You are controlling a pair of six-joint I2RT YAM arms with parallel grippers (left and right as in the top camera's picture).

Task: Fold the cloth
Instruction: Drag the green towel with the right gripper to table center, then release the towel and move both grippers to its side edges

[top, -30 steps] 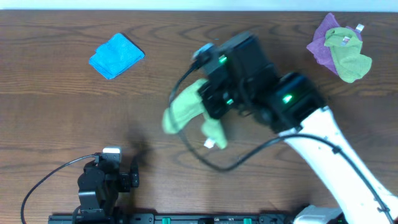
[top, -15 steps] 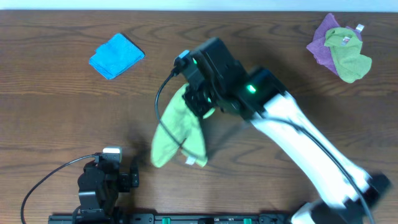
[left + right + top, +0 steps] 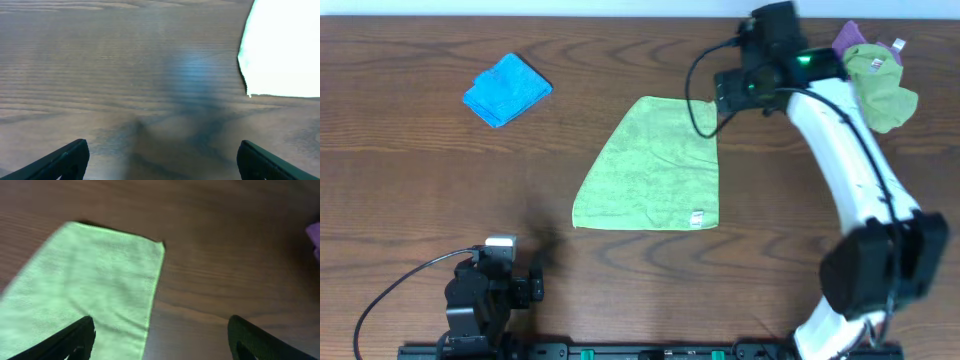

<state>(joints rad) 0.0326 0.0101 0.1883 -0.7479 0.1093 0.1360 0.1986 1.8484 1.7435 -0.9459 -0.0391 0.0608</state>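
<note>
The light lime-green cloth (image 3: 650, 165) lies spread flat in the middle of the table, its small white tag (image 3: 697, 217) at the near edge. In the right wrist view the cloth (image 3: 95, 285) fills the left side, with one corner pointing away. My right gripper (image 3: 162, 345) hangs open over the cloth's right edge, one finger above the fabric and the other above bare wood, holding nothing. From overhead the right gripper (image 3: 725, 100) is at the cloth's far right corner. My left gripper (image 3: 162, 160) is open over bare wood.
A folded bright blue cloth (image 3: 507, 88) lies at the far left. An olive-green cloth (image 3: 882, 90) bunched with a purple one (image 3: 840, 60) sits at the far right, close behind the right arm. The left arm (image 3: 485, 295) rests at the front left edge.
My right gripper held the cloth bunched in the air; it has now opened and swung to the far right. The cloth lies flat and spread out. The left arm has not moved.
</note>
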